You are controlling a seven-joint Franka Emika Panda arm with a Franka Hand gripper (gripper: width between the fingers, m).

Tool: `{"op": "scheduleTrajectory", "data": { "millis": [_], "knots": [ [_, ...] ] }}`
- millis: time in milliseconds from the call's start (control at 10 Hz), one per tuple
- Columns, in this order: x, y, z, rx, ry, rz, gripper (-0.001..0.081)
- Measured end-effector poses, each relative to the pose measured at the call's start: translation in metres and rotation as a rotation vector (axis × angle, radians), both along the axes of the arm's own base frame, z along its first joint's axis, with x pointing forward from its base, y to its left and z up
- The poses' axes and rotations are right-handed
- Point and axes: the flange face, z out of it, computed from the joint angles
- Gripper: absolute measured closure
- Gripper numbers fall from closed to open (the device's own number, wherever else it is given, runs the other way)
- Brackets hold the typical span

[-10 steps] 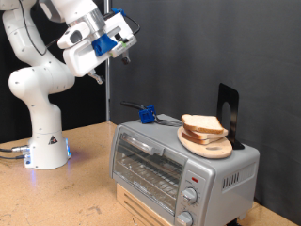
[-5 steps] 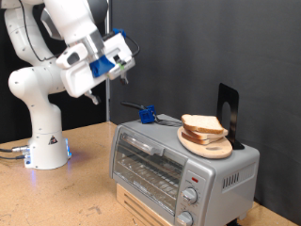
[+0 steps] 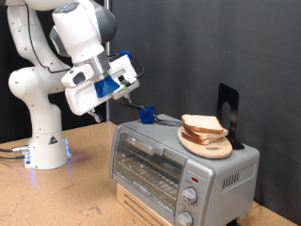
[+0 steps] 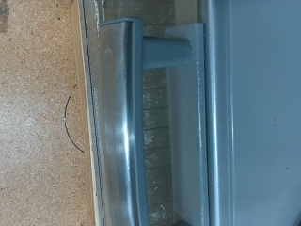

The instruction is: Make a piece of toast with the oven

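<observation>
Exterior view: the end effector (image 3: 129, 75) hangs in the air at about 10 o'clock from the oven (image 3: 179, 162), apart from it; whether its fingers are parted cannot be told, and nothing shows between them; the oven's glass door is closed. Wrist view: the door handle (image 4: 127, 122) fills the frame, with the wooden surface (image 4: 38, 113) beside it. One stack of bread slices lies on one round wooden board (image 3: 209, 146) on the oven's top, at 3 o'clock from the end effector, well apart; the piece of toast (image 3: 202, 123) lies uppermost; two knobs (image 3: 190, 196) show on the oven's front.
</observation>
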Motion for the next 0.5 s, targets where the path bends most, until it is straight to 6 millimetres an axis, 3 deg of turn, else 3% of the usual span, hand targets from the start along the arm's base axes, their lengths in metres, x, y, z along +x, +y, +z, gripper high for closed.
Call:
{"op": "scheduleTrajectory", "data": {
  "millis": [200,500],
  "knots": [
    [0.000,0.001,-0.002,0.012,-0.020,-0.021,-0.0002],
    [-0.001,0.009,-0.027,-0.029,-0.047,-0.039,-0.0002]
  ]
}}
